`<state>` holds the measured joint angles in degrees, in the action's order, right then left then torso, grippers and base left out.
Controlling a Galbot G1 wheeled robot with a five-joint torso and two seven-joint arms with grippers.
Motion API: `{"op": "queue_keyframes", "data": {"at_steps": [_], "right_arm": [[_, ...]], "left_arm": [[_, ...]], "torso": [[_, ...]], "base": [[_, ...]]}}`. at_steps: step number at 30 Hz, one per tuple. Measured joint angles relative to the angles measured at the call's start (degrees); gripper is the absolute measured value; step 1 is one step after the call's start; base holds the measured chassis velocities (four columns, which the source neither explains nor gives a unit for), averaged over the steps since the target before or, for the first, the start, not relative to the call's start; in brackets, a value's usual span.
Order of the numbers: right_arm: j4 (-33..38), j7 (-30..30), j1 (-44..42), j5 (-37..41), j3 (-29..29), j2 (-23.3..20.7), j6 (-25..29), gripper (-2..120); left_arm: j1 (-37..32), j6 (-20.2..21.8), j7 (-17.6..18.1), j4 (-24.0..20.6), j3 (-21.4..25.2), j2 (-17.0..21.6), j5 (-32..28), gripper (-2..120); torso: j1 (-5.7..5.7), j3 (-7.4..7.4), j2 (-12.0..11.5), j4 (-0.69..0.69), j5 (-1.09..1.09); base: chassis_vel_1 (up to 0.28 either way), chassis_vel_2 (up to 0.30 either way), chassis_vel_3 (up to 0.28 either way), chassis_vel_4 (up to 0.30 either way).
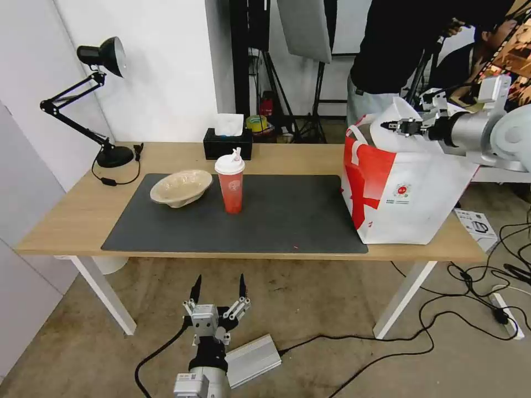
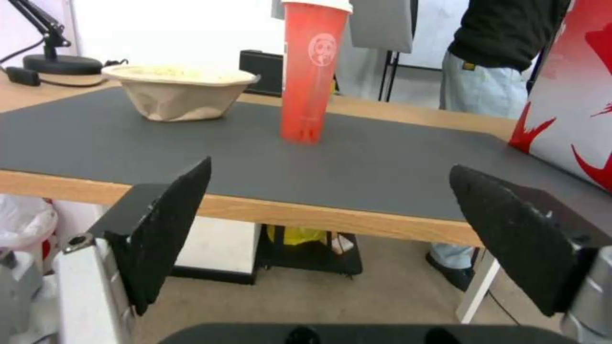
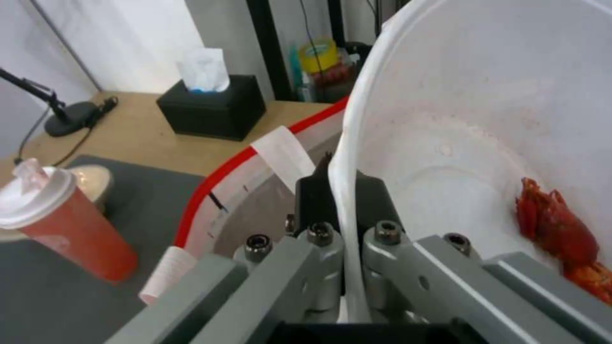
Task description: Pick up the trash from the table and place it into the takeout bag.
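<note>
Left gripper (image 1: pixel 219 287) low, jaws parted; right gripper (image 1: pixel 399 126) clenching half-hidden white bowl (image 3: pixel 485 143) over takeout bag (image 1: pixel 404 204).

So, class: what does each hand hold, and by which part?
The right hand grips the white bowl by its rim, above the takeout bag. The left hand holds nothing.
</note>
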<state>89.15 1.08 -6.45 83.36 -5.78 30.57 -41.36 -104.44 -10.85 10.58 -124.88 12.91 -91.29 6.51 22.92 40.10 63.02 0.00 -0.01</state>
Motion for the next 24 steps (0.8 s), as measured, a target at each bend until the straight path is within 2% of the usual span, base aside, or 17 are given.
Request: {"op": "queue_keyframes", "data": {"at_steps": [4,6,7,9,10,11,13,15,17,19,22,24], "right_arm": [[0.14,1.79,0.11,2.10,0.24,0.23,0.00,1],[0.20,2.50,0.51,2.82,0.39,0.29,0.00,9],[0.20,2.50,0.51,2.82,0.39,0.29,0.00,9],[0.84,3.35,1.10,3.11,0.39,0.06,0.00,28],[1.11,3.82,1.19,3.25,0.33,-0.15,0.00,34],[1.11,3.82,1.19,3.25,0.33,-0.15,0.00,34],[1.33,4.41,1.55,3.43,0.03,-0.61,0.00,45],[1.36,4.46,1.66,3.43,-0.03,-0.75,0.00,47],[1.68,4.54,1.95,3.34,-0.34,-1.50,-0.01,58],[1.77,4.55,1.98,3.27,-0.39,-1.66,-0.01,60],[2.33,4.54,1.99,2.46,-0.67,-2.73,-0.02,77],[2.43,4.47,1.99,2.15,-0.73,-2.93,-0.02,81]], "left_arm": [[-0.01,0.00,0.01,-0.08,0.00,0.00,0.02,100],[0.01,0.00,0.02,-0.11,0.00,0.00,0.02,100],[0.01,0.00,0.02,-0.11,0.00,0.00,0.02,100],[0.00,0.00,0.03,-0.23,0.00,0.00,-0.01,100],[-0.02,0.00,0.03,-0.29,0.00,0.00,-0.02,100],[-0.02,0.00,0.03,-0.29,0.00,0.00,-0.02,100],[-0.06,0.00,0.05,-0.38,-0.02,0.00,-0.02,100],[-0.07,0.00,0.05,-0.40,-0.02,0.00,-0.01,100],[-0.23,0.00,0.06,-0.66,-0.02,-0.02,0.17,100],[-0.27,0.00,0.05,-0.71,-0.02,-0.02,0.22,100],[-0.51,0.00,0.06,-0.98,-0.02,-0.04,0.49,100],[-0.59,0.00,0.06,-1.07,-0.02,-0.04,0.55,100]], "torso": [[0.00,0.00,0.00,0.00,0.01],[0.00,0.00,0.00,0.00,0.00],[0.00,0.00,0.00,0.00,0.00],[0.00,0.00,0.00,0.00,0.00],[0.00,0.00,0.00,0.00,0.00],[0.00,0.00,0.00,0.00,0.00],[0.00,0.00,0.00,0.00,0.00],[0.00,0.00,0.00,0.00,0.00],[0.00,0.00,0.00,0.00,0.00],[0.00,0.00,0.00,0.00,0.00],[0.00,0.00,0.00,0.00,0.00],[0.00,0.00,0.00,0.00,0.00]], "base": [[0.000,0.000,0.000,0.000],[0.000,0.000,0.000,0.000],[0.000,0.000,0.000,0.000],[0.000,0.000,0.000,0.000],[0.000,0.000,0.000,0.000],[0.000,0.000,0.000,0.000],[0.000,0.000,0.000,0.000],[0.000,0.000,0.000,0.000],[0.000,0.000,0.000,0.000],[0.000,0.000,0.000,0.000],[0.000,0.000,0.000,0.000],[0.000,0.000,0.000,0.000]]}}
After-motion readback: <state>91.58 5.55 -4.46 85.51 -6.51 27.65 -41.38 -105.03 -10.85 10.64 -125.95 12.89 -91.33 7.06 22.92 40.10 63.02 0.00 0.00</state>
